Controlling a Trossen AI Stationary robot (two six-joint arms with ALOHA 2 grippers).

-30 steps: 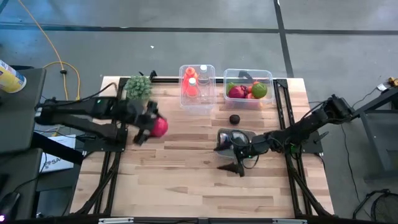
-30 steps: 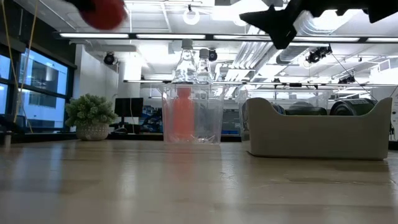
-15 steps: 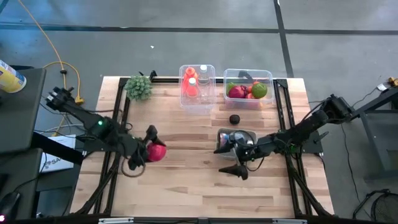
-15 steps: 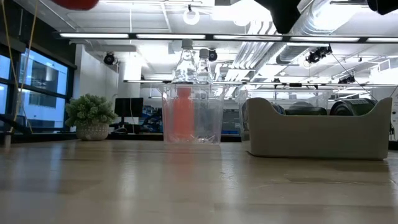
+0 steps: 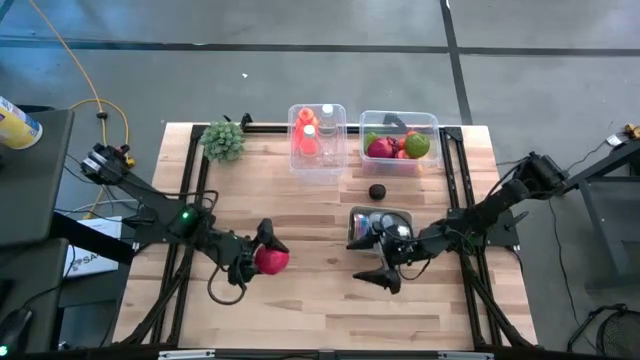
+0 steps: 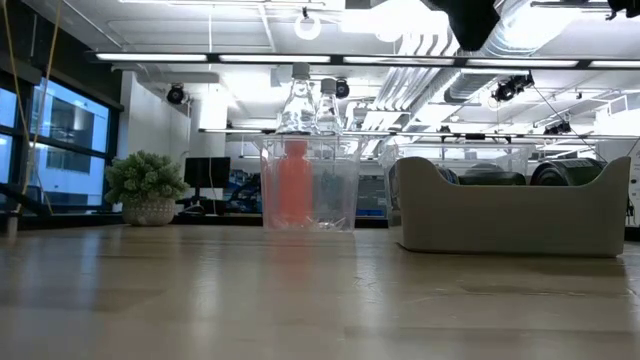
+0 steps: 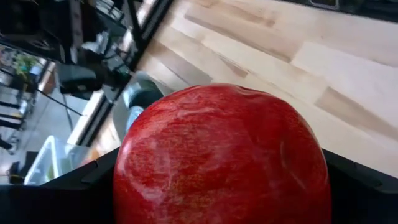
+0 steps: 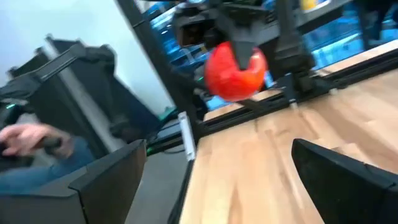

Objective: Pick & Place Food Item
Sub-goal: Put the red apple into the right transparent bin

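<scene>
Gripping a round red apple [image 5: 271, 260], left pincer [image 5: 262, 256] hovers above table [image 5: 300, 300].

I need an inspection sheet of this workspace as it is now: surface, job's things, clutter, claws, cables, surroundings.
Surface: wooden table, bare in front.
Job's things: red apple held in left claw, above the table; fruit bin at the back; grey bin.
Clutter: bottle bin; small plant; dark round item.
Claws: left shut on the apple; right claw open, empty, beside the grey bin.
Cables: yellow cable on floor at left.
Surroundings: person's hand in right wrist view.
</scene>
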